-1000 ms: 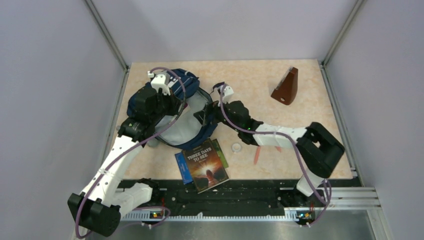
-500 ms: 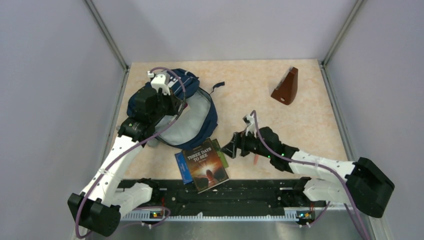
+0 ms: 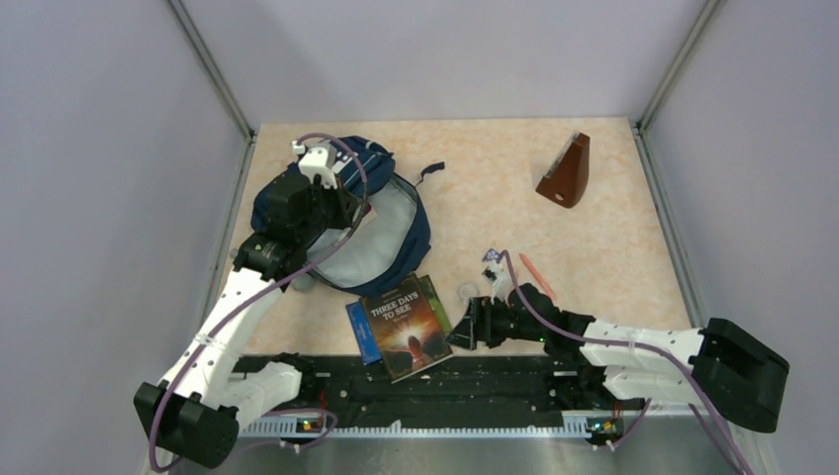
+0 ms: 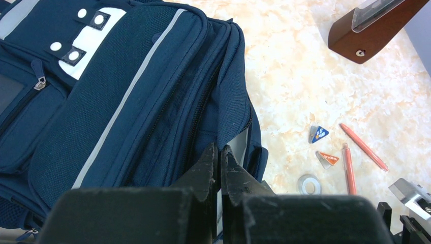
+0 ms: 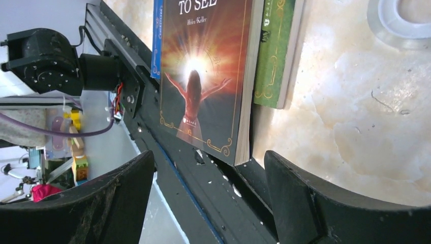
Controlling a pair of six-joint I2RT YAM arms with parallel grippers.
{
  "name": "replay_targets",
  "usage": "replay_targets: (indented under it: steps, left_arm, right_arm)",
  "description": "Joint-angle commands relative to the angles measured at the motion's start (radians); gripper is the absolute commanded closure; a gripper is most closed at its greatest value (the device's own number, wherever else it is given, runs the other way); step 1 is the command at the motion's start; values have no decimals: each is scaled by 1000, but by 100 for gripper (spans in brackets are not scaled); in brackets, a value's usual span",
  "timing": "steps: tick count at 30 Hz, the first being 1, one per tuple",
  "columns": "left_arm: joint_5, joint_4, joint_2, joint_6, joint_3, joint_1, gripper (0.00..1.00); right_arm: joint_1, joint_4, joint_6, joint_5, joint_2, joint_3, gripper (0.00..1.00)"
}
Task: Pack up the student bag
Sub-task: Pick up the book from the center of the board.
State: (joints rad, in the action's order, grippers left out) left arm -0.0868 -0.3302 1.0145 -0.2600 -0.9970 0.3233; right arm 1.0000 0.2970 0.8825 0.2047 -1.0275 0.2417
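Only my wrist views show this: left gripper (image 4: 219, 150) pressed together at the student bag (image 4: 127, 76); right gripper (image 5: 208, 155) spread, facing the book (image 5: 203, 51).

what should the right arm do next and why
Probably ease the right gripper forward so its open jaws straddle the near corner of the top book. That book lies just ahead of it, unheld, and the left gripper holds the student bag open.
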Motion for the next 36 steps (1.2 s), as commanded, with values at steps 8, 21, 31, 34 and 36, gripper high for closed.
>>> replay_targets:
  steps: [8, 21, 31, 34, 36]
  left_arm:
    - [-25, 115, -24, -16, -11, 2, 100]
    - [-54, 128, -36, -38, -5, 2, 100]
    - [-54, 133, -28, -40, 0, 3, 100]
    - [-54, 135, -31, -41, 1, 2, 100]
    - [-50, 136, -32, -41, 3, 3, 100]
  right_arm:
    - [171, 70, 124, -180, -91, 30, 25]
    - [387, 231, 564, -537, -171, -84, 27]
    - [428, 321, 656, -616, -328, -53, 30]
    - [431, 366, 668, -627, -377, -48, 30]
    - [430, 407, 665, -630, -410, -41, 31]
